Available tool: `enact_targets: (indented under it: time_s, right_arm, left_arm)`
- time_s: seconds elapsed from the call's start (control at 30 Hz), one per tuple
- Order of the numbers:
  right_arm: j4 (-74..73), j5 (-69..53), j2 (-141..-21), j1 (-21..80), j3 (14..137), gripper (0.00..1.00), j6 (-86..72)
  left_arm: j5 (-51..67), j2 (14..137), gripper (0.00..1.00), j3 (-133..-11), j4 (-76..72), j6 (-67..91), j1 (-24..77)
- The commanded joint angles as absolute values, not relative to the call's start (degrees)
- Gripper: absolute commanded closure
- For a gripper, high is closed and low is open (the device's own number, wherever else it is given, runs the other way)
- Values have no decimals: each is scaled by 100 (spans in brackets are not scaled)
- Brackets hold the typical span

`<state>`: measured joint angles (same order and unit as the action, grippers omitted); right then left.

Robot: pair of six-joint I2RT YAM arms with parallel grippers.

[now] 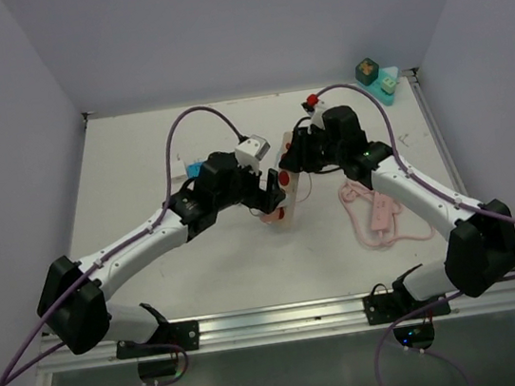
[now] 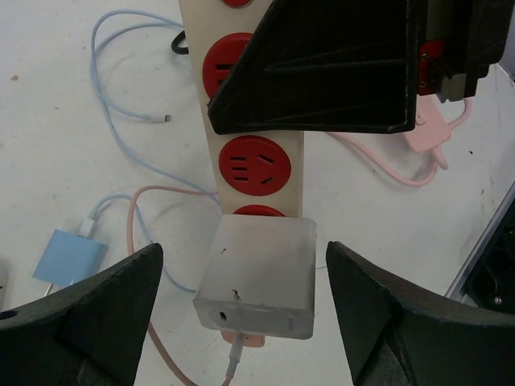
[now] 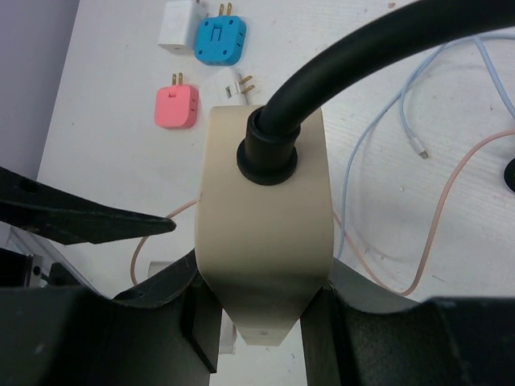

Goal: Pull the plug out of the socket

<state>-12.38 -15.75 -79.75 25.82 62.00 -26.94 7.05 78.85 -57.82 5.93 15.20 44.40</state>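
Left arm and right arm recorded: white link shells, bulky black joint housings, black base brackets. A purple cable is run along each arm and looped high near the wrist. A small green light is noted on the right arm's forward housing. Left pincer: fingers matte black, broad, wedge-shaped, tapered to blunt tips. Right pincer: likewise black.
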Motion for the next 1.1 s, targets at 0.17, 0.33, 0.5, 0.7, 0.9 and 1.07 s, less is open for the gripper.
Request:
enact_targets:
  time_s: [0.17,0.33,0.5,0.7,0.9,1.07]
  right_arm:
    - [-668,-1863,-7524,2593,6416,100,-2707]
    - [-650,-1863,-7488,2593,6355,100,-2672]
    - [-676,-1828,-7488,2593,6267,100,-2619]
    - [-957,-1189,-7357,2593,6021,100,-2295]
    - [-1396,-55,-7172,2584,5617,100,-1680]
    - [-1766,1411,-7145,2575,5335,100,-1319]
  left_arm:
    - [782,8235,14,-6021,483,1556,4535]
    - [966,8402,18,-5994,571,1635,4535]
    - [1081,8437,33,-5985,492,1749,4526]
    - [1204,8359,84,-5986,431,1784,4526]
    - [1186,8157,100,-5836,343,1819,4518]
    - [1107,7858,100,-5713,334,1784,4465]
